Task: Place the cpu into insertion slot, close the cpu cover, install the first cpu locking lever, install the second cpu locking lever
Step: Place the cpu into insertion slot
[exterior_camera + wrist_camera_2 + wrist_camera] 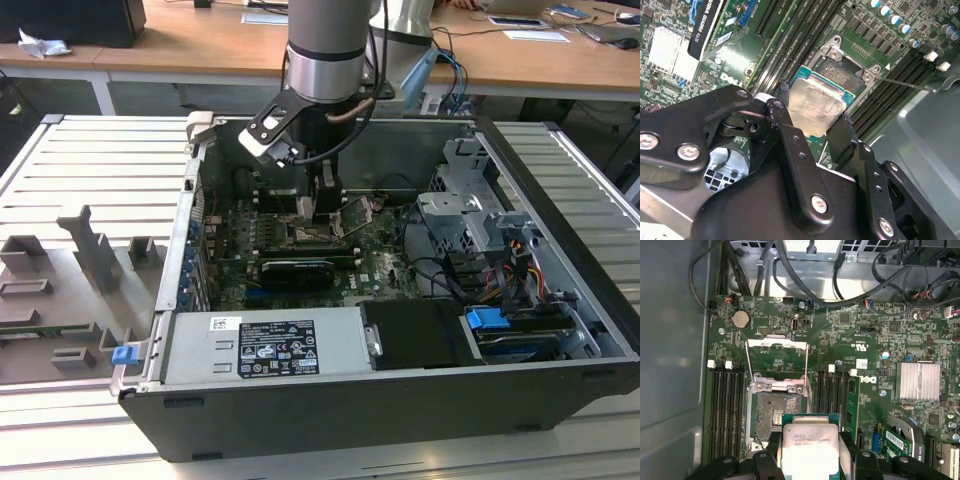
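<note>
**Figure.** End effector (812, 117) clamped on the cpu (810, 445), gripping two opposite edges, inside the open computer case (330, 420); the cpu hangs above the motherboard (860, 325), partly over the near corner of the empty socket (774, 415) and not yet seated; the cpu cover (777, 347) lies flipped open beyond the socket. Likely hazards: the chip appears offset from the socket, so a descent from here could land one edge on the frame and bend the contacts; a tilted chip might also slip in the grip.
</note>
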Available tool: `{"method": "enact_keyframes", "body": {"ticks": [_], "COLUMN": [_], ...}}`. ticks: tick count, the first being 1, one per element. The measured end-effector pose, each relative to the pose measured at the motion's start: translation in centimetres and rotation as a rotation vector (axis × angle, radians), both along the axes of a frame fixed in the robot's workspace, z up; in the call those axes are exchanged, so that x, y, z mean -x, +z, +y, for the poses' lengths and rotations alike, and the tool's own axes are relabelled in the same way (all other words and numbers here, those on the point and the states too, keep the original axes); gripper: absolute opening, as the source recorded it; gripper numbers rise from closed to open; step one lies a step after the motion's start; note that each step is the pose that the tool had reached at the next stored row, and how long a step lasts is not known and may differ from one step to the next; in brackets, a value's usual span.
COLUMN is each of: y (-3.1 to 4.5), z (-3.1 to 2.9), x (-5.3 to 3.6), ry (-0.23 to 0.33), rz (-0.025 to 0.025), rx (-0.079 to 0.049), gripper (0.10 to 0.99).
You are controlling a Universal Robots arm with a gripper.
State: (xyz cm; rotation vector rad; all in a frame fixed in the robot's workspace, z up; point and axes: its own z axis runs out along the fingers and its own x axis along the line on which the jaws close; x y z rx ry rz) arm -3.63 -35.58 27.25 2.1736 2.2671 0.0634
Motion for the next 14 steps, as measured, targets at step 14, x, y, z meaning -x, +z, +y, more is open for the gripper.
{"method": "enact_keyframes", "body": {"ticks": [14], "y": [-2.11], "z": [1.09], "x": [-0.40], "ry": [0.000], "rz": [-0.0006], "rx": [-0.006], "gripper": [0.541]}}
